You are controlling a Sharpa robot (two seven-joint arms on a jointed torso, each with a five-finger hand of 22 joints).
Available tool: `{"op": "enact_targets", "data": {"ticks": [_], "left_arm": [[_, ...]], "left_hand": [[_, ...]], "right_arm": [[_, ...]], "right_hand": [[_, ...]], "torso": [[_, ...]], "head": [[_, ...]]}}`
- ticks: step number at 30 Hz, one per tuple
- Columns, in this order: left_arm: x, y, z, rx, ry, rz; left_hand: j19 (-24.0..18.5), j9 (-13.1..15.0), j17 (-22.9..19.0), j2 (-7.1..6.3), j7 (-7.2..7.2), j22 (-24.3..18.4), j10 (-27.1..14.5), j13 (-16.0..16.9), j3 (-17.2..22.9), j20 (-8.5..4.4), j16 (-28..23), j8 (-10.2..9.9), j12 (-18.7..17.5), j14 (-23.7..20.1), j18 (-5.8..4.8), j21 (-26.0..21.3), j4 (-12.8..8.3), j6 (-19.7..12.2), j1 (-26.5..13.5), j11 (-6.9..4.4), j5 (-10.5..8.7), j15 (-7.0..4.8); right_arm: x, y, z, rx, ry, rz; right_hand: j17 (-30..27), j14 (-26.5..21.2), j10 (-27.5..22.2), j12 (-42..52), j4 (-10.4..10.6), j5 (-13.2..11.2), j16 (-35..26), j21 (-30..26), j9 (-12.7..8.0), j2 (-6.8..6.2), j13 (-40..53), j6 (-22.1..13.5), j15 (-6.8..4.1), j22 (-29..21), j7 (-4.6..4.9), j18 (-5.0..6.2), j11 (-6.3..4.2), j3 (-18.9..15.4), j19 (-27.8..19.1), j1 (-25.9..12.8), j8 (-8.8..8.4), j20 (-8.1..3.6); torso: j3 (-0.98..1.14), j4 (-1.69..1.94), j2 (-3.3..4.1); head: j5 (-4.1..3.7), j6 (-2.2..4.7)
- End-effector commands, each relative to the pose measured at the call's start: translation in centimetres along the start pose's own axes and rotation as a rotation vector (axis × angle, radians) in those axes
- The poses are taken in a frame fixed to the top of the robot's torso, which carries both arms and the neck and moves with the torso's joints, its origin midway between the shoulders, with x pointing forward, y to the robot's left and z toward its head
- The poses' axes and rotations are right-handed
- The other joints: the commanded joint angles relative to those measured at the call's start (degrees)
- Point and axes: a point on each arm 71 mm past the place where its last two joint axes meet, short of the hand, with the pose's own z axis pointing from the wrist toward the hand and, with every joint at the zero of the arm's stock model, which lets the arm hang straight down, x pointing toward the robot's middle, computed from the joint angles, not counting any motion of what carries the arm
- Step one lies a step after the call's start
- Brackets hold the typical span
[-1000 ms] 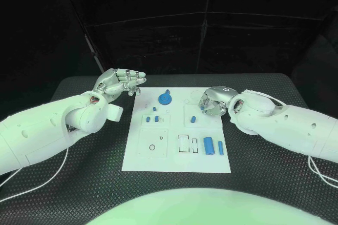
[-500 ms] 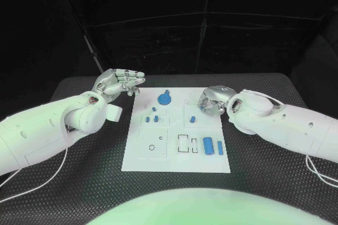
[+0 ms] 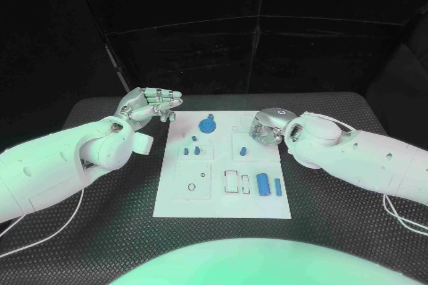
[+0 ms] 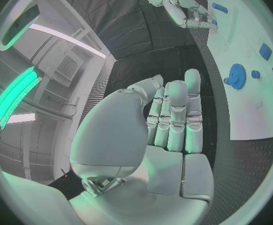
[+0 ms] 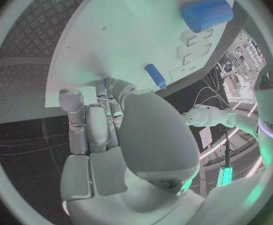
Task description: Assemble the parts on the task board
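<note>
The task board (image 3: 223, 167) lies mid-worktop. The right hand (image 3: 268, 128), fingers curled in and seemingly holding a small blue part at the fingertips, hovers at the board's far right corner. The small blue peg (image 3: 242, 151) lies just nearer the robot from that hand, its long axis running toward the robot. The left hand (image 3: 149, 104), fingers likewise curled, hangs off the board's far left corner, farther from the peg.

one board (image 3: 183, 201). one blue gear (image 3: 209, 124). one thick blue cylinder (image 3: 264, 183). one thin blue rod (image 3: 278, 187). four small blue pegs, first at (image 3: 242, 151). two arms, first at (image 3: 54, 167). two hands, first at (image 3: 149, 104).
</note>
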Motion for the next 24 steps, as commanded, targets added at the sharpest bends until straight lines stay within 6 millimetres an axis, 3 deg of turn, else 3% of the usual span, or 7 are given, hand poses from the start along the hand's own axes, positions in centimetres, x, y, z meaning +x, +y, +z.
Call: {"op": "enact_targets", "data": {"ticks": [1, 14, 22, 24], "left_arm": [[0.2, -0.2, 0.0, 0.009, 0.010, -0.011], [0.1, -0.2, 0.0, 0.003, 0.011, -0.011], [0.0, -0.2, -0.1, 0.002, 0.008, -0.010], [0.0, -0.1, -0.1, -0.001, 0.008, -0.009]], "left_hand": [[-0.4, -0.1, -0.2, 0.32, 0.41, -0.1, -0.5, -0.1, 0.0, 0.16, -0.3, -0.3, 0.2, -0.6, 0.67, -0.2, -0.3, -0.1, 0.0, -0.03, 0.00, 0.04], [-0.5, -0.2, -1.1, 0.23, 0.81, -0.3, -1.1, -0.1, -0.2, 0.29, -1.0, -0.7, 0.2, -1.1, 0.62, -0.5, -0.7, -0.8, 0.2, 0.30, 0.04, 0.27], [-0.6, -0.2, -1.8, 0.31, 0.91, -0.3, -1.3, -0.1, -0.1, 0.34, -1.5, -0.8, 0.3, -1.5, 0.62, -0.6, -0.8, -0.9, 0.3, 0.38, 0.08, 0.34], [-0.6, -0.2, -1.7, 0.34, 0.94, -0.3, -1.3, -0.1, -0.1, 0.35, -1.5, -0.8, 0.3, -1.5, 0.62, -0.6, -0.8, -0.9, 0.3, 0.40, 0.11, 0.35]], "right_arm": [[0.6, -0.1, 0.1, 0.041, 0.058, -0.045], [0.6, 0.4, 0.2, 0.043, 0.060, -0.062], [-0.4, 0.7, -0.2, 0.010, -0.060, -0.034], [-0.7, 0.8, -0.4, 0.003, -0.090, -0.028]], "right_hand": [[0.0, 2.0, 0.1, -0.3, -0.2, -0.6, 0.3, 0.3, -0.1, -0.05, -0.1, 0.4, -0.09, 0.4, 0.15, -0.57, 0.12, 0.5, 0.3, -0.7, -0.28, -0.03], [-0.1, 1.9, 0.0, -0.6, -0.5, -1.3, 0.5, 0.8, -0.1, -0.48, -0.1, 0.4, 0.03, 0.8, 0.16, -0.59, 0.18, 1.0, 0.0, -2.5, -0.47, 0.13], [0.0, 1.9, 0.4, -0.5, -0.6, -0.4, 0.8, 1.3, 0.0, -0.26, 0.0, 0.8, -0.03, 1.4, 0.02, -0.65, 0.05, 1.4, 0.2, -3.4, -0.35, 0.14], [0.2, 1.9, 0.6, -0.5, -0.7, -0.3, 0.9, 1.5, 0.0, -0.17, 0.0, 1.0, -0.08, 1.7, -0.05, -0.70, -0.01, 1.5, 0.3, -3.6, -0.27, 0.12]], "torso": [[-0.01, -0.05, -0.06], [-0.01, 0.03, -0.10], [0.08, -0.01, -0.04], [-0.01, 0.05, -0.03]], "head": [[0.01, 0.00], [-0.07, 0.00], [-0.13, 0.00], [-0.23, 0.00]]}}
